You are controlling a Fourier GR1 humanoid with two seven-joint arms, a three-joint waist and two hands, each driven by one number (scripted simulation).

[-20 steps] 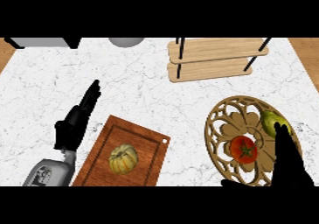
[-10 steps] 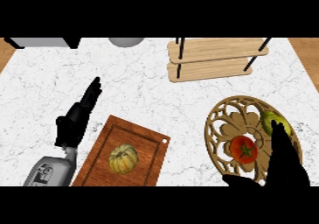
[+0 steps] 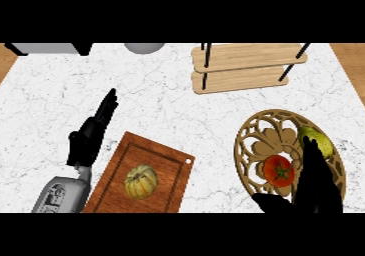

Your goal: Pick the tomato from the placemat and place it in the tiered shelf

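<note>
A red tomato (image 3: 279, 170) lies on a round, openwork wooden placemat (image 3: 259, 135) at the right. My right hand (image 3: 314, 185) is over the placemat's lower right part, fingers straight and pointing up just right of the tomato, thumb spread out below it; the hand is open. The wooden tiered shelf (image 3: 244, 67) stands at the back, above the placemat. My left hand (image 3: 93, 135) rests open at the left, fingers straight and pointing up.
A yellow-green fruit (image 3: 316, 141) lies on the placemat behind my right hand. A small pumpkin-like squash (image 3: 141, 181) sits on a brown cutting board (image 3: 118, 165) at lower centre. Grey objects (image 3: 144, 47) stand at the back edge.
My right hand has slid left and a little farther up over the placemat, closer to the tomato, with the thumb spreading under it. The left hand has shifted slightly right.
</note>
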